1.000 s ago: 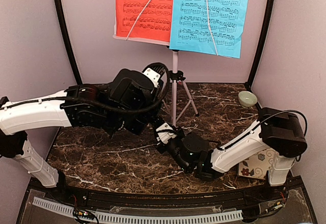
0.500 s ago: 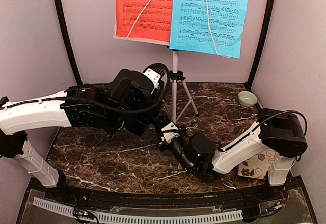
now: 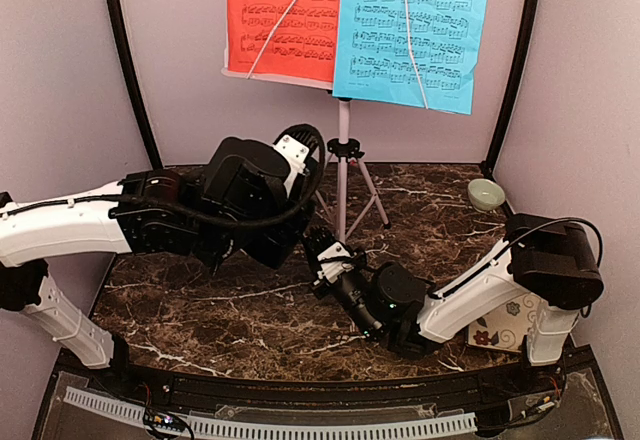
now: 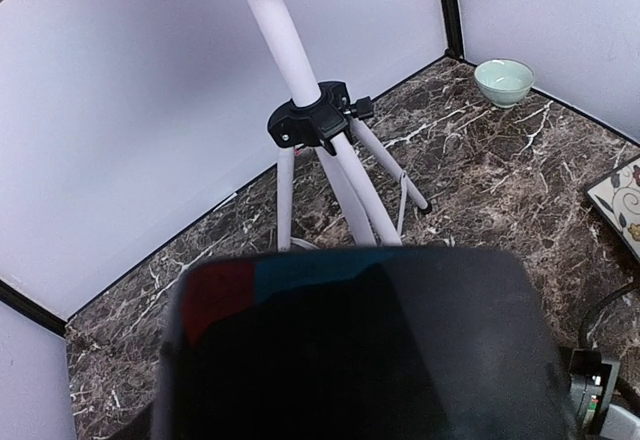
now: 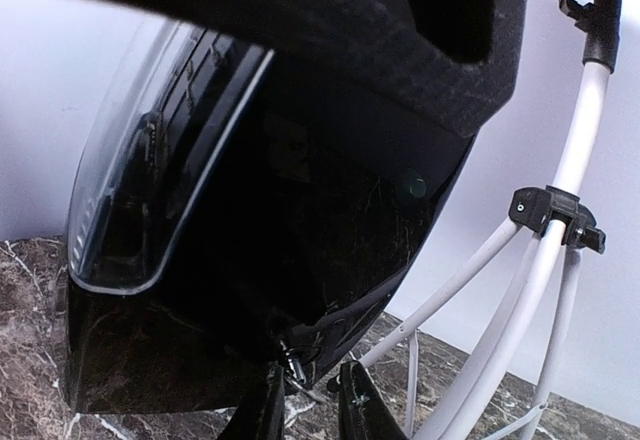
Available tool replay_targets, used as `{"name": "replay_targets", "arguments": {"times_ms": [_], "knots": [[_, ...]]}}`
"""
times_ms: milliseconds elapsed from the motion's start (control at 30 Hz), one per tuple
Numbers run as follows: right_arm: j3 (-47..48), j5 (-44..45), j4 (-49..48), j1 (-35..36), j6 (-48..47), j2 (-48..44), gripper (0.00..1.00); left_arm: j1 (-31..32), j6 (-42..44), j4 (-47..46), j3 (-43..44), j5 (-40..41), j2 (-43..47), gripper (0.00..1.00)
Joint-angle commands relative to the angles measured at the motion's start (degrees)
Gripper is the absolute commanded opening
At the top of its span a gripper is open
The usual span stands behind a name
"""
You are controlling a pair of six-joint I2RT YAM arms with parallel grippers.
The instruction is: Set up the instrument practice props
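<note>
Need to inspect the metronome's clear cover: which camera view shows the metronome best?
The right wrist view: the metronome fills the frame close up, black body and clear cover both visible. The left wrist view shows only its dark glossy top at the bottom. In the top external view the left arm hides it.

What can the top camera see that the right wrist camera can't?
Only the top view shows the red page and the blue page up on the stand, the green bowl and the flowery tile. Only the right wrist view shows the black metronome with its clear cover, very close, just above the right gripper. Both views show the white music stand with its legs, and the marble table.
</note>
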State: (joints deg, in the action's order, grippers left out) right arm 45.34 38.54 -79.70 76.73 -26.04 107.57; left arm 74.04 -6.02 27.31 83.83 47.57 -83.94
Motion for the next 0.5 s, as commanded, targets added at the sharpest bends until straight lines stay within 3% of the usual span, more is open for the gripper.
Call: {"name": "replay_targets", "arguments": {"times_ms": [0,467], "knots": [[-0.76,-0.42,-1.90,0.36,0.20,-0.10,0.20,0.31,1.72,-7.37,-1.23,-1.07,5.11,0.00],[-0.68,0.35,-2.41,0.29,-0.60,0.02,0.09,0.31,2.79,-10.29,-2.79,-3.50,6.32,0.00]]}}
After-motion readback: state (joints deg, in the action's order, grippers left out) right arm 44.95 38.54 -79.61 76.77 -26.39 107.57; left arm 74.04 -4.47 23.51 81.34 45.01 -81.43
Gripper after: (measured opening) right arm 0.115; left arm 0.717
